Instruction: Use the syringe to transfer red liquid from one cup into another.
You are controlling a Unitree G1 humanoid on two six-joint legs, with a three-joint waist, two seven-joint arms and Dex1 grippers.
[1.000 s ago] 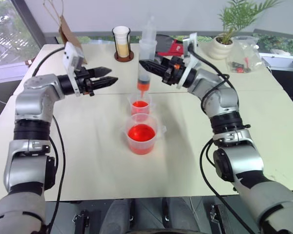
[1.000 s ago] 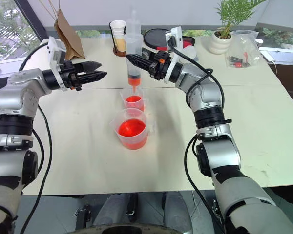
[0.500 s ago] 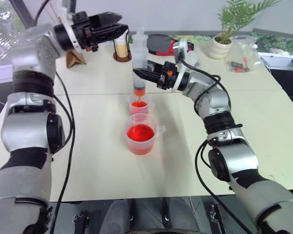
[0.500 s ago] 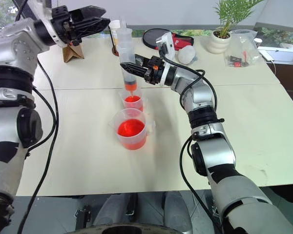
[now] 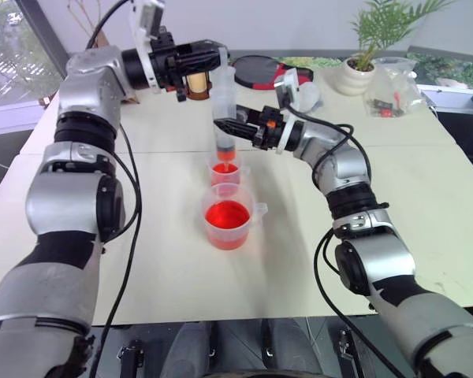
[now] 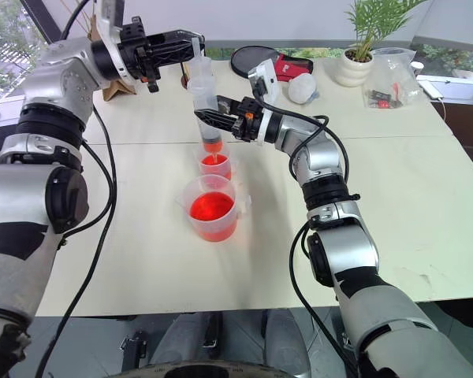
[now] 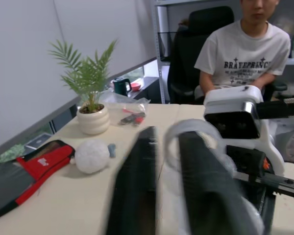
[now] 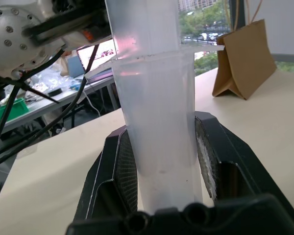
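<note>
While the left gripper (image 5: 213, 57) reaches in from ten o'clock, its two black fingers are drawn together right at the plunger top of the large clear plastic syringe (image 5: 223, 94) — whether they actually pinch the plunger I cannot tell. That syringe stands upright at about twelve o'clock from the table's middle, its small red-orange tip over the small narrow clear plastic cup (image 5: 225, 168), which holds bright red-orange liquid (image 5: 225, 168). Just beside that cup, toward six o'clock, sits the wider clear plastic beaker-like cup (image 5: 230, 216) with a pouring lip, also holding red liquid. Coming in from three o'clock, the right gripper (image 8: 161, 161) clamps the syringe's barrel between its pads — firmly on both sides.
</note>
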